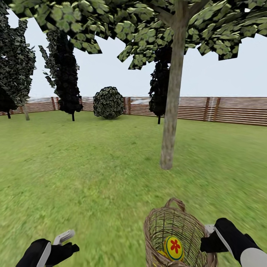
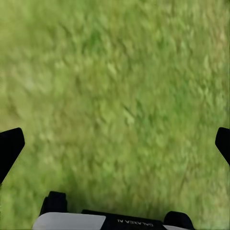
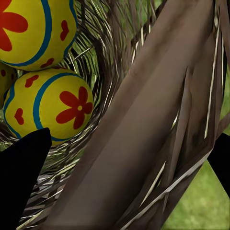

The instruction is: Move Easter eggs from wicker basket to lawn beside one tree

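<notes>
While our right gripper (image 1: 208, 237) is clamped on the wicker basket (image 1: 174, 230) rim, eggs (image 3: 55, 105) still inside, the tree (image 1: 170, 122) stands ahead, slightly left of the basket. Left gripper (image 1: 65, 241) hangs wide, empty, over the lawn (image 1: 92, 167).

Wicker basket (image 1: 174, 231) is seen low over the lawn (image 1: 81, 174), tan open weave, loop handle at its far rim, rim gripped by the right gripper (image 1: 207, 241). Yellow Easter eggs (image 3: 50, 105) with red flowers and blue bands are nested inside. Tree (image 1: 170, 111), thin grey-brown trunk, is rooted just beyond the basket.
</notes>
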You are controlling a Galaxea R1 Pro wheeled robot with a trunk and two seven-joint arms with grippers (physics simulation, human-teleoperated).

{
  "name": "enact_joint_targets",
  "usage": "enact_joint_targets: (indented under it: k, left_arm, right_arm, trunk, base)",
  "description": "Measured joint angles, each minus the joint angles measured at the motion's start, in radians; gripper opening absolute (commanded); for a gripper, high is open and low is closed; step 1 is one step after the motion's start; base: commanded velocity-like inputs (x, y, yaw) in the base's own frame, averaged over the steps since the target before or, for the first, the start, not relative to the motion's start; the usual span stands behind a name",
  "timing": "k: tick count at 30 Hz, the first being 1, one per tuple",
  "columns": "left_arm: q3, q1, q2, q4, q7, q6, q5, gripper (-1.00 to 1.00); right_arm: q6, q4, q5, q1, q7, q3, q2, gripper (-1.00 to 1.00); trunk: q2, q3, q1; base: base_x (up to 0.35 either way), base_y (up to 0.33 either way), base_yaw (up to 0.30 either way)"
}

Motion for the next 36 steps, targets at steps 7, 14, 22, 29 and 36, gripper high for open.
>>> enact_joint_targets:
  k: [7, 14, 22, 29, 36]
  left_arm:
    - [0.000, 0.000, 0.001, 0.001, 0.000, 0.000, 0.000, 1.00]
    - [0.001, 0.000, 0.001, 0.000, 0.000, 0.000, 0.000, 1.00]
    - [-0.004, 0.000, 0.001, 0.001, 0.002, 0.001, -0.003, 1.00]
    - [-0.003, 0.000, 0.006, 0.000, 0.001, 0.007, -0.003, 1.00]
    - [-0.008, 0.000, 0.003, 0.002, -0.027, 0.008, -0.004, 1.00]
  right_arm:
    - [0.000, 0.000, 0.001, 0.000, 0.000, 0.000, 0.000, -1.00]
    - [-0.049, -0.006, 0.002, 0.000, 0.002, -0.009, -0.024, -1.00]
    - [-0.053, -0.005, -0.004, 0.000, 0.001, -0.011, -0.025, -1.00]
    - [-0.074, -0.005, -0.002, 0.000, -0.032, -0.014, -0.027, -1.00]
    - [-0.081, -0.006, -0.014, 0.000, -0.045, -0.016, -0.040, -1.00]
  trunk:
    - [0.000, 0.000, 0.000]
    - [0.000, 0.000, 0.000]
    - [0.000, 0.000, 0.000]
    - [0.000, 0.000, 0.000]
    - [0.000, 0.000, 0.000]
  base:
    - [0.337, 0.100, 0.000]
    - [0.337, 0.075, 0.000]
    - [0.337, 0.002, 0.000]
    - [0.338, 0.000, 0.000]
    - [0.338, 0.000, 0.000]
